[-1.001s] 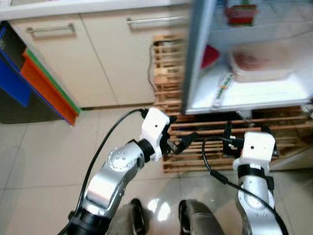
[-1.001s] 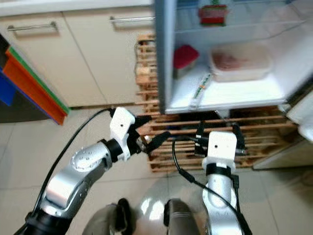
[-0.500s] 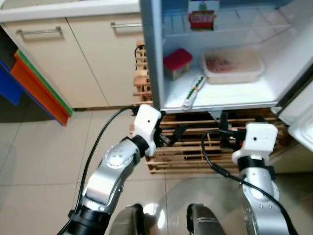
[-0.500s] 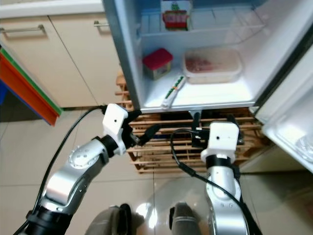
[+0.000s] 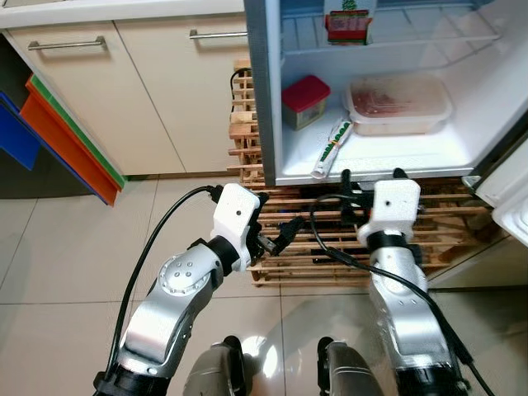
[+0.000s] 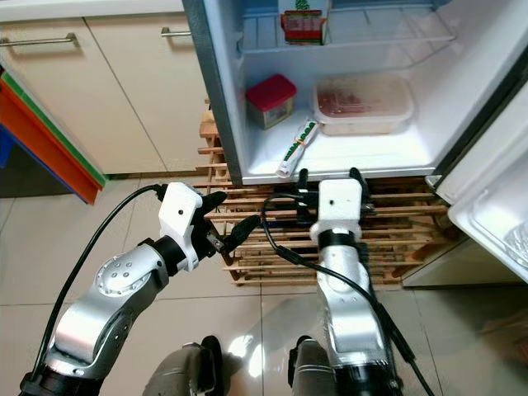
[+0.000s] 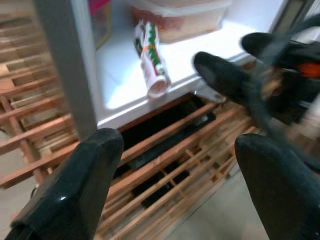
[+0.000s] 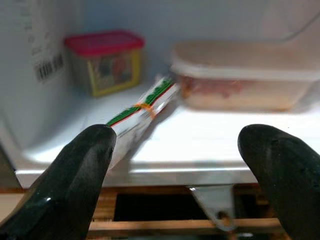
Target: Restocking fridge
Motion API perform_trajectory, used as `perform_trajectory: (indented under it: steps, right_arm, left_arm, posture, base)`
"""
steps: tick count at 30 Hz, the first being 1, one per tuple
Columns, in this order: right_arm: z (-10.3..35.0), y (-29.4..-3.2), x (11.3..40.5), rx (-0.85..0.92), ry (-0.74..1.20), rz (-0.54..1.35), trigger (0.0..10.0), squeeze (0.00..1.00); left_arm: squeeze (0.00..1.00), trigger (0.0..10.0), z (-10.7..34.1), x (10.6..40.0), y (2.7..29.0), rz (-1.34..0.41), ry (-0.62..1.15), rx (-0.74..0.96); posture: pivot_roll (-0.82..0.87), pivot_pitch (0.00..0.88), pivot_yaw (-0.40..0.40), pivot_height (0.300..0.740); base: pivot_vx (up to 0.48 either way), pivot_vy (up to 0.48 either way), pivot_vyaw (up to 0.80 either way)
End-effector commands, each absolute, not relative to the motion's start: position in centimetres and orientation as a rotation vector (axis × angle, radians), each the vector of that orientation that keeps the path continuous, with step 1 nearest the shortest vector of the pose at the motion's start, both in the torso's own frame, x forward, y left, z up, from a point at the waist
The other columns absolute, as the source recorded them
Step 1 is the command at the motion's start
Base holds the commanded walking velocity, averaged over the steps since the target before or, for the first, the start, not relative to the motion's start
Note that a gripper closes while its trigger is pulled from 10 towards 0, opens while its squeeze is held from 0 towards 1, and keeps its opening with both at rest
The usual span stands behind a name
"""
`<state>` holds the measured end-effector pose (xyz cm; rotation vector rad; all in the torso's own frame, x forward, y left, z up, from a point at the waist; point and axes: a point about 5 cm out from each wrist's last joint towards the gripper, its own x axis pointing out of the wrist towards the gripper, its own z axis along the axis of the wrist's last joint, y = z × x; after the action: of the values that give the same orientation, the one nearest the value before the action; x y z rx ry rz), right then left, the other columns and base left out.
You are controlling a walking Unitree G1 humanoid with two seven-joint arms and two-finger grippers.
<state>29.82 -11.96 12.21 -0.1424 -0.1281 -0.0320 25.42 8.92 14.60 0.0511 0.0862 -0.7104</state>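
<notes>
1. We are holding our right gripper [image 5: 369, 177] just in front of the fridge [image 5: 265, 91] floor edge, its two black fingers [image 8: 75, 175] spread wide with nothing between them.
2. We are keeping our left gripper [image 5: 285, 233] lower, over the wooden pallet [image 5: 247, 148], its fingers [image 7: 70, 195] likewise parted and empty.
3. On the fridge floor we are counting three things: one rolled packet [image 5: 331, 150] with green and red print lying slantwise near the front edge, one red-lidded tub [image 5: 304, 101] behind it, and one clear lidded box [image 5: 399, 103] of pinkish food beside them.
4. On the wire shelf above, one carton [image 5: 349, 20] is standing; we are finding its writing too small to read.
5. The tub's label and a barcode sticker [image 8: 49, 67] on the inner wall are staying illegible to us.
</notes>
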Motion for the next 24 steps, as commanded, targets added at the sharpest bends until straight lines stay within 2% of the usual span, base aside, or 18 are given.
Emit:
perform_trajectory:
  steps: [1, 15, 24]
  right_arm:
    - [11.5, -11.8, 30.3, -0.162, -0.108, -0.041, 10.0, 0.0]
    - [11.1, -11.3, 33.3, -0.217, -0.101, -0.102, 10.0, 0.0]
    - [13.5, -6.8, 36.1, -0.144, -0.128, -0.005, 10.0, 0.0]
  left_arm:
    - [0.0, 10.0, 14.7, 25.0, 9.7, -0.692, 0.097, 0.056]
    - [0.0, 10.0, 14.7, 23.8, 10.2, -0.677, 0.141, 0.05]
    - [0.0, 10.0, 14.6, 23.6, 9.5, -0.685, 0.153, 0.043]
  posture:
    - [0.05, 0.313, 0.095, 0.74]
    - [0.08, 0.329, 0.082, 0.74]
    - [0.11, 0.33, 0.074, 0.74]
  base:
    - [0.0, 0.0, 0.0]
    - [0.0, 0.0, 0.0]
    - [0.0, 0.0, 0.0]
